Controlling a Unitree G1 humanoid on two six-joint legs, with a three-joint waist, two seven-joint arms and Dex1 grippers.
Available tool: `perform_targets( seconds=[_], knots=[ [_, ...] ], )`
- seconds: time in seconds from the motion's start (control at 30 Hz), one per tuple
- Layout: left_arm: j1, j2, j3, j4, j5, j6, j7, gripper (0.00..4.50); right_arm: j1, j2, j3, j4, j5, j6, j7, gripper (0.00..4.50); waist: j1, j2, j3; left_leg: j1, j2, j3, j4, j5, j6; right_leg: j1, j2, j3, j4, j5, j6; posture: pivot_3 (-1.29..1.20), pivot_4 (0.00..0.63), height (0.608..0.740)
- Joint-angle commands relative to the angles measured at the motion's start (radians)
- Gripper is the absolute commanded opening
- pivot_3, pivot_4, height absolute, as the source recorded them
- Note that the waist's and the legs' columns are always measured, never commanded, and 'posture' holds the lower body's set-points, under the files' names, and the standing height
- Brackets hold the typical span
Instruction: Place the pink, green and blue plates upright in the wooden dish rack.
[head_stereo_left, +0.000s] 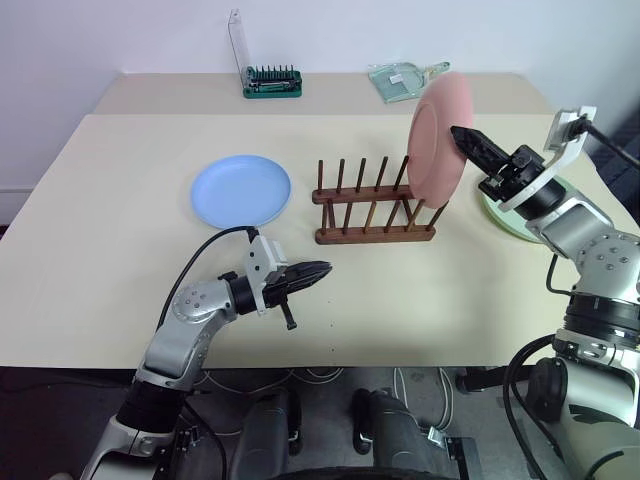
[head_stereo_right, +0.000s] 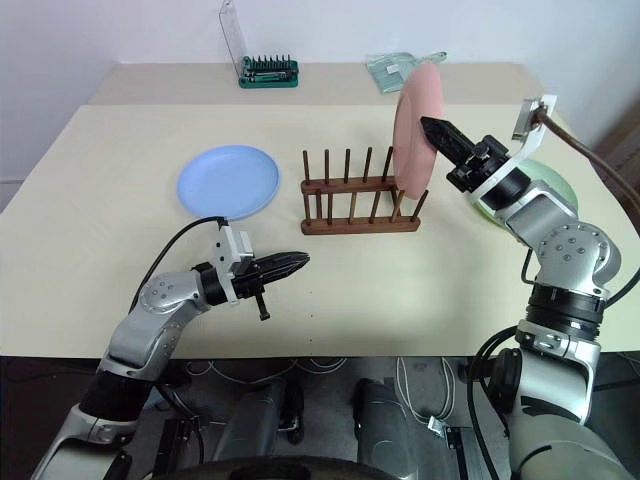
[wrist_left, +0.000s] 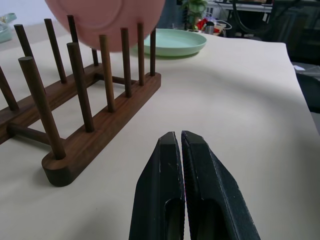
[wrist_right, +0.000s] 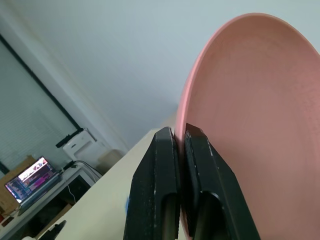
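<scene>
Right pincer (head_stereo_left: 462, 136) clamped on the rim of the pink plate (head_stereo_left: 438, 137), which stands on edge over the 3 o'clock end of the wooden dish rack (head_stereo_left: 374, 205), its lower edge among the last pegs. Blue plate (head_stereo_left: 241, 189) flat on the surface (head_stereo_left: 120, 240) at the rack's 9 o'clock; green plate (head_stereo_right: 555, 185) flat at 3 o'clock, behind the right arm. Left pincer (head_stereo_left: 318, 270) closed, empty, low over the surface at the rack's 7 o'clock.

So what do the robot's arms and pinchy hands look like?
Both arms are chunky silver-grey metal with rounded joints and black bands. Each ends in a white bracket, then a gripper of two long black fingers tapering to a point: the left gripper and the right gripper. A black cable loops over the left forearm; another runs from the white block on the right wrist.
</scene>
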Motion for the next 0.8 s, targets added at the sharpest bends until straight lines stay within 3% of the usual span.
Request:
perform_targets(
  seconds=[0.03,0.07,0.27,0.6,0.7,0.8],
  knots=[
    [0.000,0.005,0.022,-0.008,-0.012,-0.029,-0.010,0.12,-0.007,-0.005,-0.035,0.002,0.008,-0.027,0.005,0.69,0.000,0.000,0.000,0.000,0.000,0.000,0.000,0.000,0.000,0.000,0.000,0.000,0.000,0.000,0.000,0.00,0.150,0.740],
    [0.001,0.005,0.022,-0.007,-0.012,-0.030,-0.011,0.12,-0.005,-0.005,-0.035,0.005,0.006,-0.030,0.007,1.01,0.000,0.000,0.000,0.000,0.000,0.000,0.000,0.000,0.000,0.000,0.000,0.000,0.000,0.000,0.000,0.00,0.150,0.740],
    [0.005,0.006,0.021,-0.024,-0.014,-0.020,-0.008,0.12,-0.011,-0.016,-0.038,0.008,-0.050,-0.114,0.000,3.98,0.000,0.000,0.000,0.000,0.000,0.000,0.000,0.000,0.000,0.000,0.000,0.000,0.000,0.000,0.000,0.00,0.150,0.740],
    [-0.001,0.007,0.019,-0.090,-0.020,0.041,0.024,0.12,0.019,-0.242,-0.084,0.078,-0.277,-0.360,0.043,3.98,0.001,0.000,0.000,-0.001,-0.001,0.000,0.000,0.000,0.000,-0.001,0.000,0.000,-0.001,0.000,0.000,0.00,0.150,0.740],
    [-0.005,0.006,0.019,-0.093,-0.022,0.050,0.025,0.12,0.067,-0.307,-0.039,0.134,-0.399,-0.435,0.061,3.98,0.001,0.000,0.000,-0.001,0.000,0.000,0.000,0.000,0.000,0.000,0.000,0.000,-0.001,-0.001,0.001,0.00,0.150,0.740],
    [-0.020,0.000,0.010,-0.079,-0.022,0.036,0.012,0.12,0.148,-0.365,0.159,0.256,-0.685,-0.661,0.086,3.98,-0.009,0.002,0.000,0.000,0.000,0.000,0.000,0.000,0.000,0.000,0.000,0.000,-0.001,-0.001,0.002,0.00,0.150,0.740]
  ],
)
